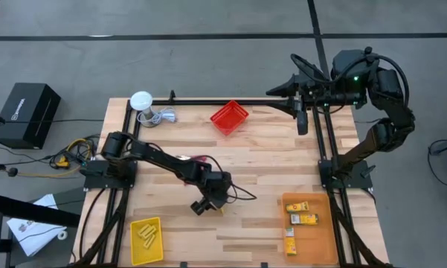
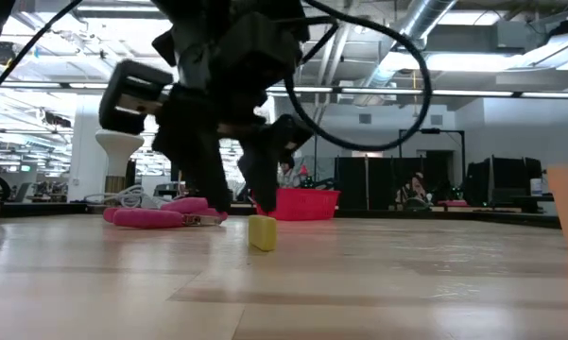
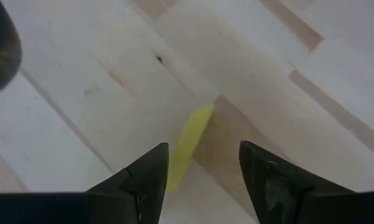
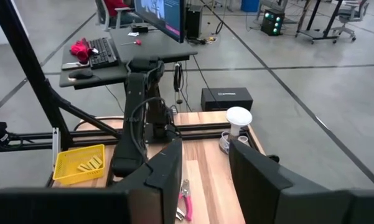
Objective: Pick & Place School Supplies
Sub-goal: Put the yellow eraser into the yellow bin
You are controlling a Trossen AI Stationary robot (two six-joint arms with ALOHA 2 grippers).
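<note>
Left hand (image 3: 199, 165), fingers spread, hovers over a yellow piece (image 3: 188, 146) bearing no readable label.

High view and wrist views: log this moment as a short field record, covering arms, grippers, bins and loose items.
left gripper: open, low over the table, fingers either side of a yellow piece
right gripper: raised at the table's far right corner, holding nothing visible
yellow bin: near left, holds yellow pieces
orange bin: near right, holds small boxes
red bin: far centre
pink-handled tool: lying on the table behind the left arm
</note>
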